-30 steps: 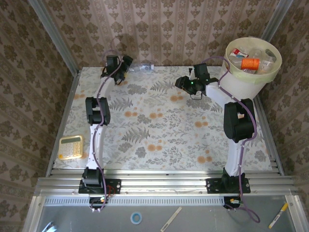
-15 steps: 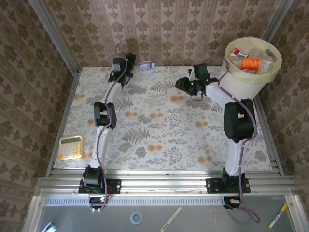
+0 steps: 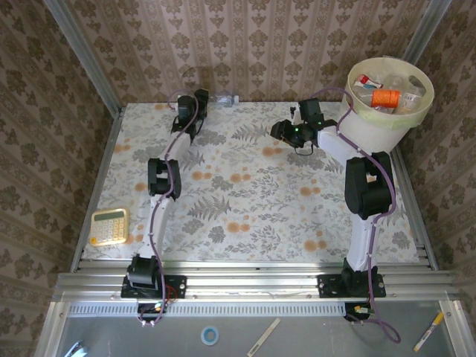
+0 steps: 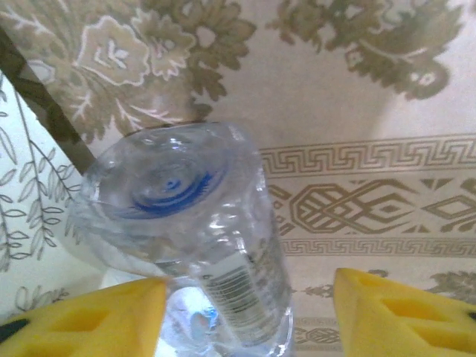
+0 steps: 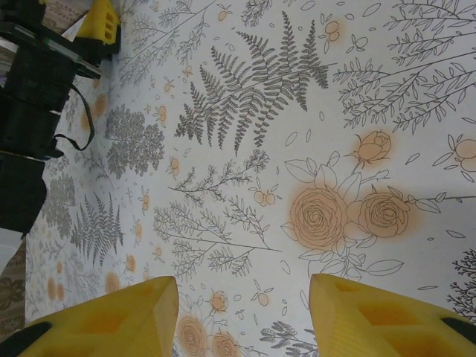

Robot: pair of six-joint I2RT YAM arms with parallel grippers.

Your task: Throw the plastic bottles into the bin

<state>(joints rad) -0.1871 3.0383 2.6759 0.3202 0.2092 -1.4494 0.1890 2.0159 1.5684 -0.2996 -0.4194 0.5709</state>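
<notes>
Bottle (image 4: 199, 245) between left fingers (image 4: 85, 316)

White arms (image 3: 360, 245), black joints (image 3: 159, 178), purple cables (image 3: 371, 236)

No words or numbers can be read. The clear bottle (image 4: 186, 197) bears a label (image 4: 236, 290) with a barcode and fine print, all too blurred to make out.

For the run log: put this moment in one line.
left gripper: open around clear bottle, far edge | right gripper: open, empty, near bin | bin: orange bottle inside
</notes>
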